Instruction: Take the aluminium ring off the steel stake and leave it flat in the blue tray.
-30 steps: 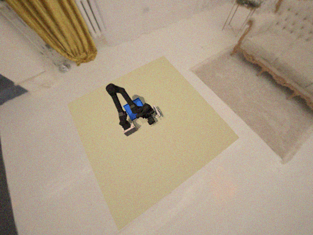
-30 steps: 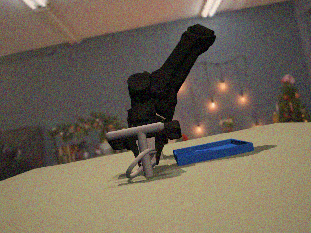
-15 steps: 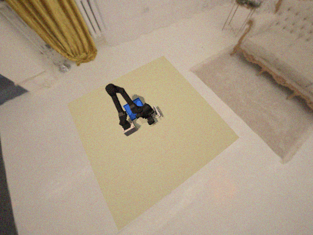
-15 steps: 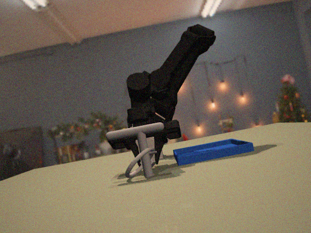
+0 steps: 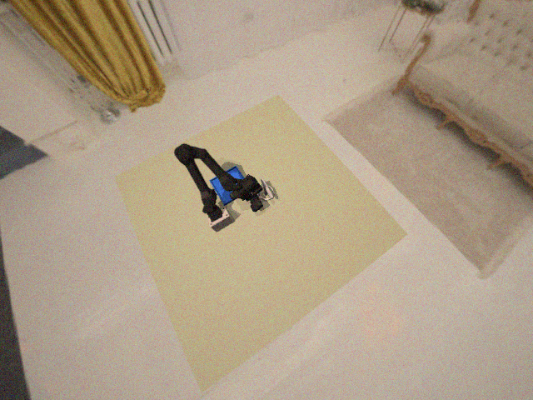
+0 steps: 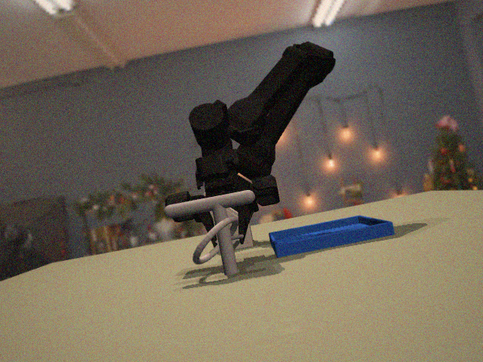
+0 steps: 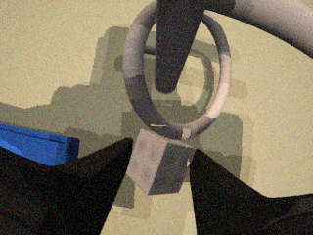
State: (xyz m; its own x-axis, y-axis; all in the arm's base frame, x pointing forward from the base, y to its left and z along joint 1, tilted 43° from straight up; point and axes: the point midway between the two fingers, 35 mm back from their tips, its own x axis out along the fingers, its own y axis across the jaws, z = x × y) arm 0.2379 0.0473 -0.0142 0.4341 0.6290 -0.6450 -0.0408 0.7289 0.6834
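Most of the tray cropped, wrist view.

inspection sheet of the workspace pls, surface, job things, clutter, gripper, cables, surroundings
surface: yellowish top, shadows around the stake
ring: tilted, off the surface, around the stake's post, below its cross-bar
tab: blocky, on the ring's edge, between the fingers
steel stake: upright, cross-bar on top
blue tray: beside the stake, ring not in it
clutter: nothing seen
gripper: shut on the tab
cables: nothing seen on the worktop
surroundings: in the top view, yellow curtain and sofa; in the exterior view, hanging bulbs
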